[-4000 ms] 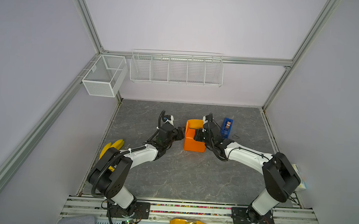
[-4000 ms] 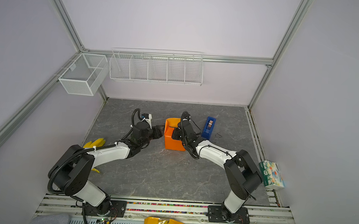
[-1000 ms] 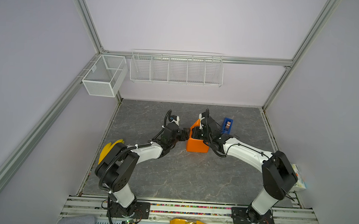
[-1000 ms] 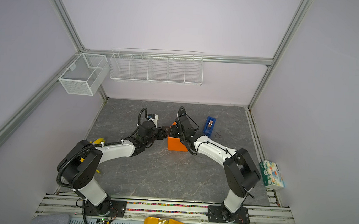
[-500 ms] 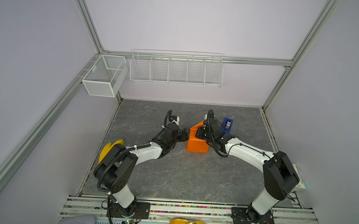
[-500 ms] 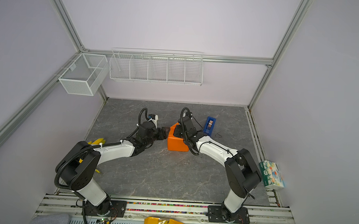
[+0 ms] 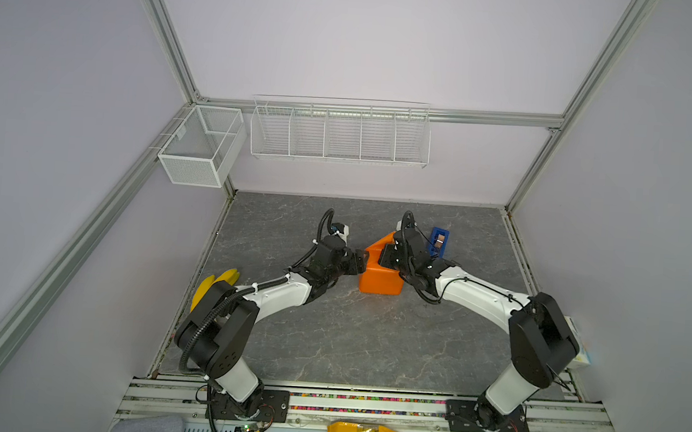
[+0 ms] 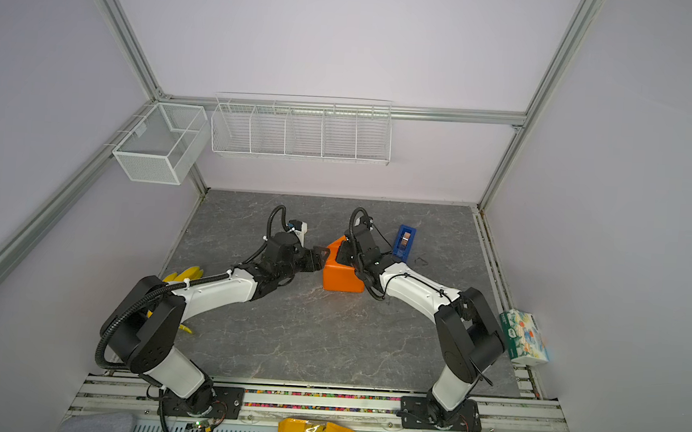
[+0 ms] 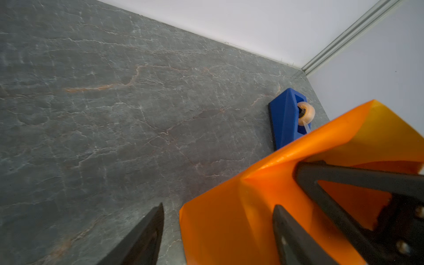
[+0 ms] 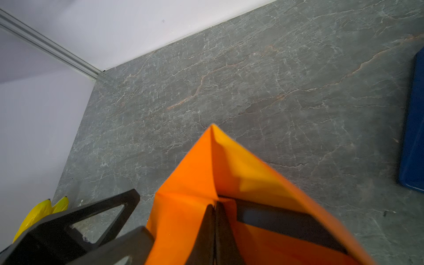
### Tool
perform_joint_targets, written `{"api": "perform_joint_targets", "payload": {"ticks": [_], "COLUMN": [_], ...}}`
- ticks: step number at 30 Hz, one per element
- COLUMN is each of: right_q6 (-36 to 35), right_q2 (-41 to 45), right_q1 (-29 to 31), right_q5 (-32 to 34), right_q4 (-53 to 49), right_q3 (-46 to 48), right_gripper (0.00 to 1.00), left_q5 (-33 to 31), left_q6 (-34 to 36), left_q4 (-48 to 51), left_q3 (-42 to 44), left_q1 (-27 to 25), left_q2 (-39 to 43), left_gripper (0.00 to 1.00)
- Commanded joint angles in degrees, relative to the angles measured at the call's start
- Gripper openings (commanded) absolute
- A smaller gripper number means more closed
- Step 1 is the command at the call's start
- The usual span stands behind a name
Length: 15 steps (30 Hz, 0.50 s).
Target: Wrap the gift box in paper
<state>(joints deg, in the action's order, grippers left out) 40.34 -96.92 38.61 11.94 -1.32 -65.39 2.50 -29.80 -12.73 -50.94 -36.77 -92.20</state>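
Both top views show the paper [image 7: 379,275] as a folded orange bundle near the middle of the grey table [image 7: 348,342], flat along its near side and rising at its far side into a pointed flap. The gift box is covered by it and cannot be seen outright. The right wrist view shows a dark strip inside the fold, and I cannot tell whether that is the box's edge. The right gripper [image 10: 214,205] has its fingers pressed together on the crease at the foot of that flap, pinching the paper. The left gripper [image 9: 219,207] comes in from the opposite side with its fingers spread, one over bare table and the other lying across the orange surface, so it straddles the bundle's edge without gripping it. A blue tape dispenser [image 8: 404,242] lies just beyond the right gripper, and bananas [image 8: 186,274] lie by the left wall
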Motion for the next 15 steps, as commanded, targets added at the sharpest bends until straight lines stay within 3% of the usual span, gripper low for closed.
{"api": "perform_joint_targets", "payload": {"ticks": [1, 15], "right_q6": [0.6, -0.2], "right_q2": [-0.7, 3.9], "right_q1": [0.2, 0.1], "right_q5": [-1.2, -2.7], "right_q4": [-5.0, -5.3], "right_q3": [2.3, 2.1], "right_gripper": [0.07, 0.07], "left_q5": [3.3, 4.2], "left_q6": [-1.0, -1.1], "left_q4": [2.0, 2.2], "left_q3": [-2.0, -1.3], "left_q1": [-0.3, -0.5], "left_q2": [-1.2, -5.7], "left_gripper": [0.74, 0.73]}}
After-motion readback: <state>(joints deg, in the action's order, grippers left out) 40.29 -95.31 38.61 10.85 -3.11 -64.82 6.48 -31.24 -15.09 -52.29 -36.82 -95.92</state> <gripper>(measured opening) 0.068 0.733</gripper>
